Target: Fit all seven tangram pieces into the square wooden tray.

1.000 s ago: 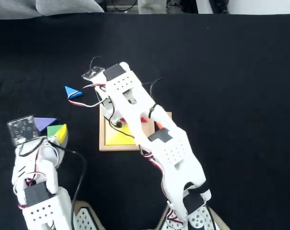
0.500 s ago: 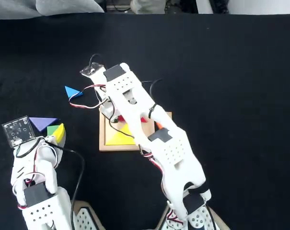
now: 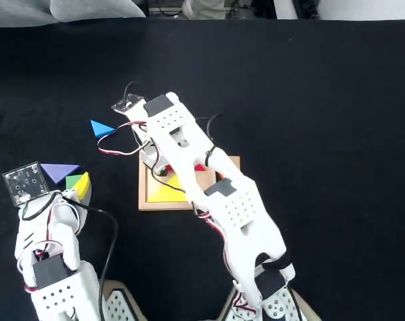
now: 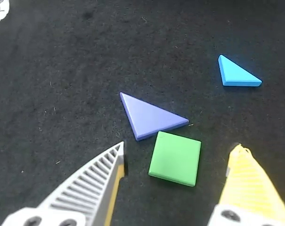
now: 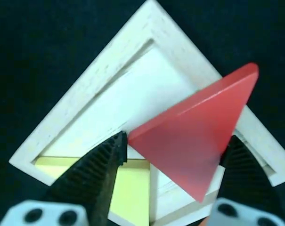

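Right gripper [image 5: 175, 141] open around red triangle [image 5: 199, 127] over wooden tray [image 3: 143, 194], mid-frame high view; likely placing, next close on it. Left gripper [image 4: 177, 148] gapes wide.

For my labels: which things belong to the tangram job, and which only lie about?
Job: wooden tray, yellow piece inside it, red triangle between the open right fingers, purple triangle, green square, blue triangle.
Lying about: grey cloth at the far edge.

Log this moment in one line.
right gripper: open around red triangle, over tray | left gripper: open, over green square | in tray: yellow piece | on table: purple triangle, blue triangle
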`<action>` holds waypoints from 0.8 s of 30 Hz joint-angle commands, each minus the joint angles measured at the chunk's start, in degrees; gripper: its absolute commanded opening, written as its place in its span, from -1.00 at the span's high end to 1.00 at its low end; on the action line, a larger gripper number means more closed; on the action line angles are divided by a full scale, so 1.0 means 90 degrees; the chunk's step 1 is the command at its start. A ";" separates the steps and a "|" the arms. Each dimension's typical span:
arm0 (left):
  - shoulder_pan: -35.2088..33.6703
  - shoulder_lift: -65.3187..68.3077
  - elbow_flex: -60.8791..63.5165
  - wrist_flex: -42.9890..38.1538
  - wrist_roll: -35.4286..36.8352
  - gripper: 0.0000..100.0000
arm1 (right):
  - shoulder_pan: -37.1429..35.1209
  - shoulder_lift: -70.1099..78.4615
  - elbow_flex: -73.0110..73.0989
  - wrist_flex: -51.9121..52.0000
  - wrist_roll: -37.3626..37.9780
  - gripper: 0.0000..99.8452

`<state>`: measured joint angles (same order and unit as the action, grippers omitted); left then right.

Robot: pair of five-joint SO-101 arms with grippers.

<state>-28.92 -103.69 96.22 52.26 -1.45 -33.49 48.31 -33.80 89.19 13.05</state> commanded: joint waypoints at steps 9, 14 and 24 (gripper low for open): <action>-0.0044 -0.0078 -0.0034 -0.0010 0.0059 0.32 | 0.0098 0.0005 -0.0532 -0.0107 -0.0117 0.64; -0.0044 -0.0078 -0.0034 -0.0010 0.0059 0.32 | 0.0361 -0.0024 -0.1216 0.0479 -0.0117 0.64; -0.0044 -0.0078 0.0024 -0.0176 0.0068 0.32 | 0.0918 -0.0386 -0.2085 0.1328 -0.0117 0.65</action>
<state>-29.01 -103.69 96.22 51.74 -1.45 -26.20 48.66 -50.77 98.95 12.70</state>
